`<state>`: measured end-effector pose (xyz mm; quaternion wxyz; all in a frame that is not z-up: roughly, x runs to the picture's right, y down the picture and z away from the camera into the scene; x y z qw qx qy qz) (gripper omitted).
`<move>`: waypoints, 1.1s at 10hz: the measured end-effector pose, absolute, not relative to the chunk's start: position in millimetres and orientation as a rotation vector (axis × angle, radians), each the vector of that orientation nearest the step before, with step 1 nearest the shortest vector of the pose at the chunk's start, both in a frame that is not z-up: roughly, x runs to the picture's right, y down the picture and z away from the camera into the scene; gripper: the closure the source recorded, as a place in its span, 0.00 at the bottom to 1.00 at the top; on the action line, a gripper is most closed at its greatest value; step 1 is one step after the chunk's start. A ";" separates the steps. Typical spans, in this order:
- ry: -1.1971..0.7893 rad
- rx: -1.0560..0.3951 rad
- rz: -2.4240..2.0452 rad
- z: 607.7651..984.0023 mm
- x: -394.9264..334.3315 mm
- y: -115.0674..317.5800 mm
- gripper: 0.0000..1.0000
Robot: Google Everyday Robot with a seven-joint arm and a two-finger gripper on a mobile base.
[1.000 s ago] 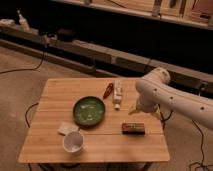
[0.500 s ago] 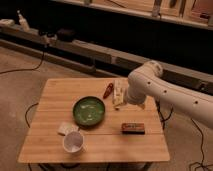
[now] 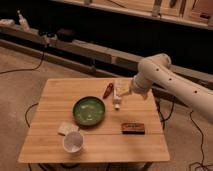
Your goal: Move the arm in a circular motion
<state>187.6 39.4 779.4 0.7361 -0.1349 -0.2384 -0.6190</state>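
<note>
The cream-white arm reaches in from the right edge, bends at a bulbous elbow and tapers down to the left. Its gripper hangs over the back right part of the wooden table, just right of a white bottle that lies there. I cannot tell whether it touches the bottle.
On the table are a green bowl, a red item beside the bottle, a brown bar, a white cup and a pale sponge. Cables lie on the floor at left. A long dark bench runs behind.
The arm has swung from over the table's right middle toward the back and left. Its elbow has risen and its tip now sits by the white bottle. The table items have not moved.
</note>
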 end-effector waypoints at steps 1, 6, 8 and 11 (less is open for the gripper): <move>-0.497 -0.340 -1.292 788.6 225.1 37.3 0.20; -0.420 -0.553 -1.026 792.7 317.8 96.3 0.20; -0.421 -0.570 -1.055 780.1 286.4 115.7 0.20; -0.432 -0.518 -1.266 736.7 182.5 119.2 0.20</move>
